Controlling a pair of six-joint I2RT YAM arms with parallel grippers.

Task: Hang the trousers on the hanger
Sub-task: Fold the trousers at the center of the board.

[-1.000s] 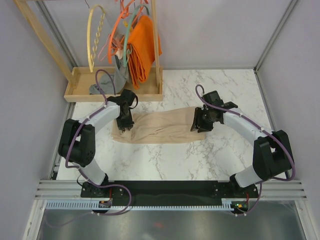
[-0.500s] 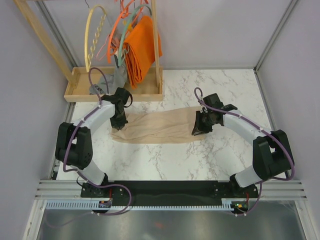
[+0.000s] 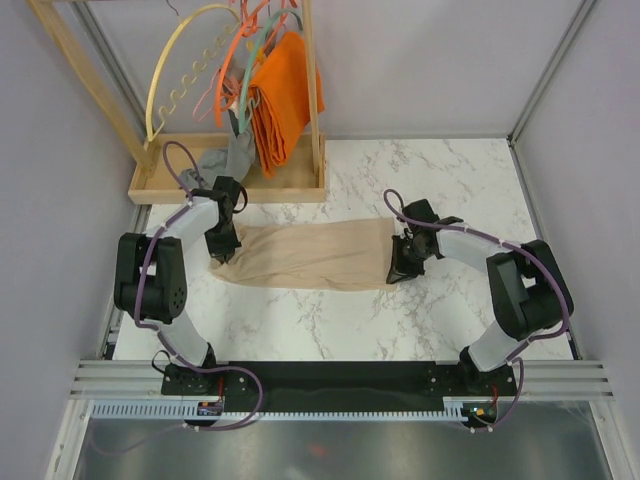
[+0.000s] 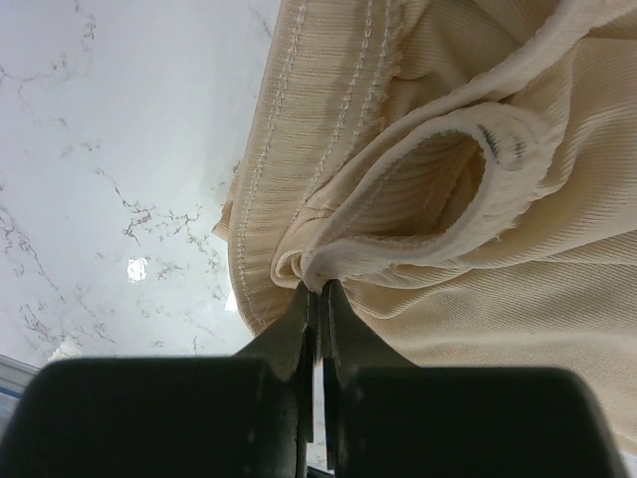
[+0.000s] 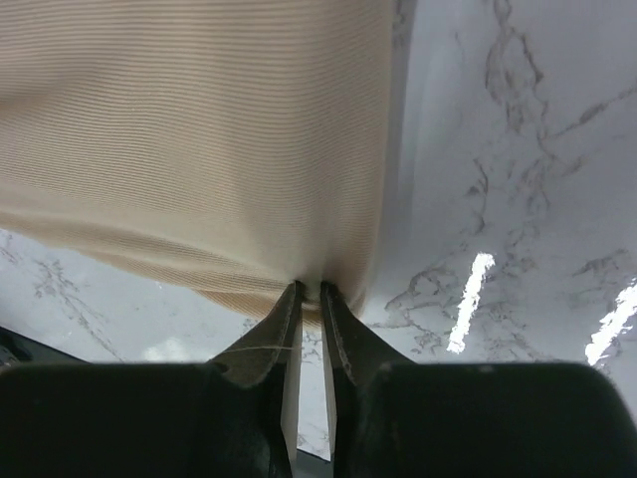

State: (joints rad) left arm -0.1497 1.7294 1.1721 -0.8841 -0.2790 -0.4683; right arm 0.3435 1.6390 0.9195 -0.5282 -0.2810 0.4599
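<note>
- A shallow wooden tray (image 3: 280, 191) sits at the upper left of the bench (image 3: 330, 320). One small grey garment (image 3: 226, 160) droops into it, under the rail of hangers.
- Above the tray hang one cream hanger (image 3: 185, 72) with a spiral bar, one teal hanger (image 3: 255, 55), a bunch of orange hangers (image 3: 225, 80) I cannot count, and one folded orange cloth (image 3: 285, 90).
- The one pair of trousers (image 3: 305, 255) lies flat on the bench mid-frame, clear of the hanger. It is folded into a band whose long axis runs left to right, with its stitched hems at the left end.
- There are two arms. The left fingers (image 3: 222, 254) are pinched tight on a fold at the trousers' left end.
- The right fingers (image 3: 397, 270) are clamped on the plain right edge.
</note>
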